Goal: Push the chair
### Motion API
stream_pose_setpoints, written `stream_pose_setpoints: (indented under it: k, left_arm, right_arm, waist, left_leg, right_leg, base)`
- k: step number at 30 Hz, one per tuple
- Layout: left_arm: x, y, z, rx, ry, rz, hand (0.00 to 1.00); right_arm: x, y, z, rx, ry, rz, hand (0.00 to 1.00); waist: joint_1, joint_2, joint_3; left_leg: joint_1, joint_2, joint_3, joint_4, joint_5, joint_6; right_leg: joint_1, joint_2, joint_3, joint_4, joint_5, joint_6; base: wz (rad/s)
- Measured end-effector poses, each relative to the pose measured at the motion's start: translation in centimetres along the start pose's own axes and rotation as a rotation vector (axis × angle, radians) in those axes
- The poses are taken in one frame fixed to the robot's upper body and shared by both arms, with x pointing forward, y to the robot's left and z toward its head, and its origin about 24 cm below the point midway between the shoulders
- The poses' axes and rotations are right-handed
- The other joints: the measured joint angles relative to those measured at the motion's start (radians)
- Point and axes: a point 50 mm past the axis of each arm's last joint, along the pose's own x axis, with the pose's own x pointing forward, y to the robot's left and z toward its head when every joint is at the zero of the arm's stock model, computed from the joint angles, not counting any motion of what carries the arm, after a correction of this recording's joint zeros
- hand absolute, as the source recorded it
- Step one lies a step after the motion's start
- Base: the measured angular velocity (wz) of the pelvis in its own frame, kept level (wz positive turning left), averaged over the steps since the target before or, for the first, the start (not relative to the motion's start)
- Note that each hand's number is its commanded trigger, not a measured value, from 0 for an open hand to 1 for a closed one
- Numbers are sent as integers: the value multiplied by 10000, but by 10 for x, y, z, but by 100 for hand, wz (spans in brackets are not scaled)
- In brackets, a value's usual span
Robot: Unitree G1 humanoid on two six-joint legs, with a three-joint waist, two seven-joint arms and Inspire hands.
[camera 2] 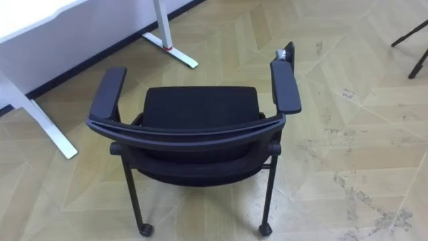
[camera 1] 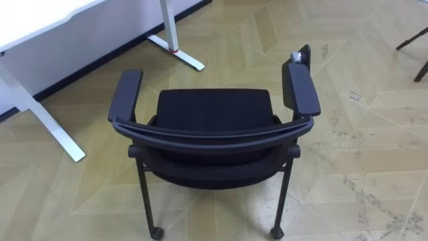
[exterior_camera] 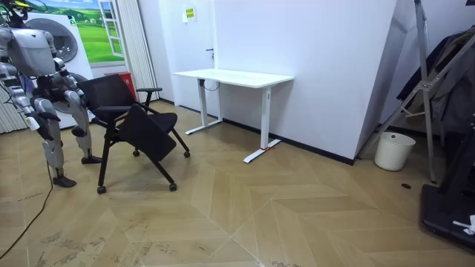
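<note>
A black chair with two armrests and castors stands on the wood floor just below me, its curved backrest toward me and its seat facing a white desk. In the room view I stand upright at the room view's left, right behind the chair. My left hand and right hand hang low at my sides, apart from the backrest.
The white desk stands against the wall ahead, its legs at my front left. Dark stand legs reach in at the far right. A white bucket sits by the wall. Open floor lies to the chair's right.
</note>
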Motion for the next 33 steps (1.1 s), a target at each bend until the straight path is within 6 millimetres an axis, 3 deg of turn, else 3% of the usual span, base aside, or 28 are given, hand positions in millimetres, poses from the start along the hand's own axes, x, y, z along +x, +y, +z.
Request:
stream_pose_setpoints:
  k: [10,15,33]
  left_arm:
    - [-1,2,-3,-21,72,336,0]
    - [-2,5,-5,-119,106,583,0]
    - [-9,24,-17,-1080,200,2229,0]
  right_arm:
    - [0,-6,0,440,4,-706,0]
    - [0,-7,-1,603,126,-799,0]
    - [-2,-10,-7,739,271,-910,0]
  waist:
    - [-91,-36,24]
    - [-79,-80,-22]
    - [-23,-117,-11]
  left_leg:
    - [109,-42,3,-2,1,1]
    - [121,-59,3,0,2,3]
    - [183,-89,3,-1,0,3]
  right_leg:
    - [229,-23,-31,-36,-51,44]
    - [270,-36,-22,-39,-74,54]
    - [460,-42,-45,-193,-76,57]
  base:
    - [5]
    - [2]
    - [0]
